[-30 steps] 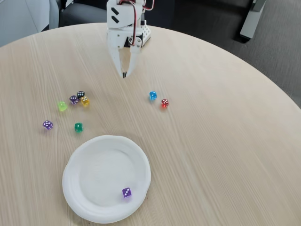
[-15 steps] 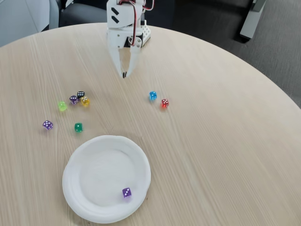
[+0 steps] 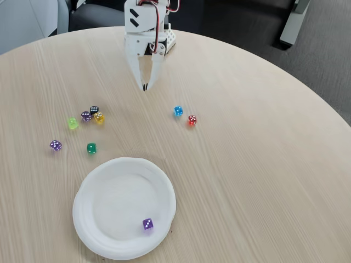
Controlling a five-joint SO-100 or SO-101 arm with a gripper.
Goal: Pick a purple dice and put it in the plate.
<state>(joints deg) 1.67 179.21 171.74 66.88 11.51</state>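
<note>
A white robot arm comes down from the top middle of the frame. Its gripper point(image 3: 145, 86) points down at the round wooden bench point(image 3: 247, 164), and the jaws are pressed together at the tips with nothing between them. The tips hang over bare wood, well apart from every die.

The white paper plate point(image 3: 88, 219) sits at the lower left of the frame. One purple dice point(image 3: 147, 224) lies inside the plate, near its lower right rim, with white dots showing on top.

Another purple die point(image 3: 55, 145) lies on the bench at the far left, above and to the left of the plate. A green die point(image 3: 91, 148) is just to its right, near the top edge of the plate.

Higher up on the left is a small bunch of dice: a yellow-green die point(image 3: 72, 123), a dull purple die point(image 3: 86, 115), a black die point(image 3: 94, 110) and a yellow die point(image 3: 99, 117). The last three sit very close together.

Near the middle of the frame a blue die point(image 3: 178, 111) and a red die point(image 3: 192, 120) lie side by side, close but not touching.
</note>
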